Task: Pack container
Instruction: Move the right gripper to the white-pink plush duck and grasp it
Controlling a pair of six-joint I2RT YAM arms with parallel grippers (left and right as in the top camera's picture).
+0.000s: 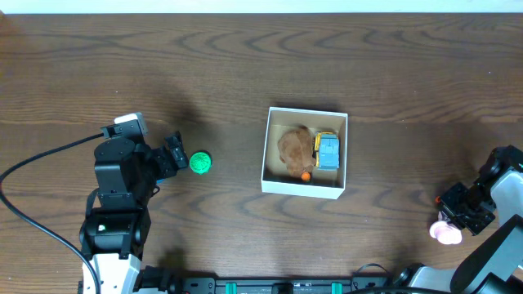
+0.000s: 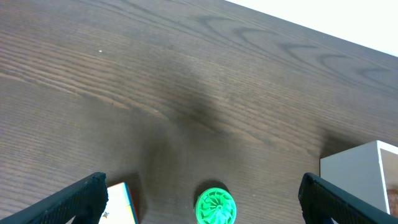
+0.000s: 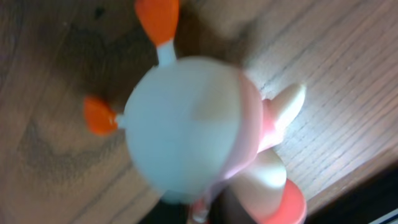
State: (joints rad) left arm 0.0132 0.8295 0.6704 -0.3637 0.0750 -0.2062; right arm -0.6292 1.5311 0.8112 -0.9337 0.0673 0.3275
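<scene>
The container is a square white-walled box at the table's middle; its corner shows in the left wrist view. Inside lie a brown furry toy, a yellow and blue toy car and a small orange piece. A green wheel-shaped toy lies left of the box. My left gripper is open, its fingers well above the table. My right gripper is at the far right, shut on a pink and white toy that fills the right wrist view, hiding the fingers.
A white cube with coloured edges lies on the table, well below my left gripper. The table's front edge runs close to the pink toy. A black cable trails from the left arm.
</scene>
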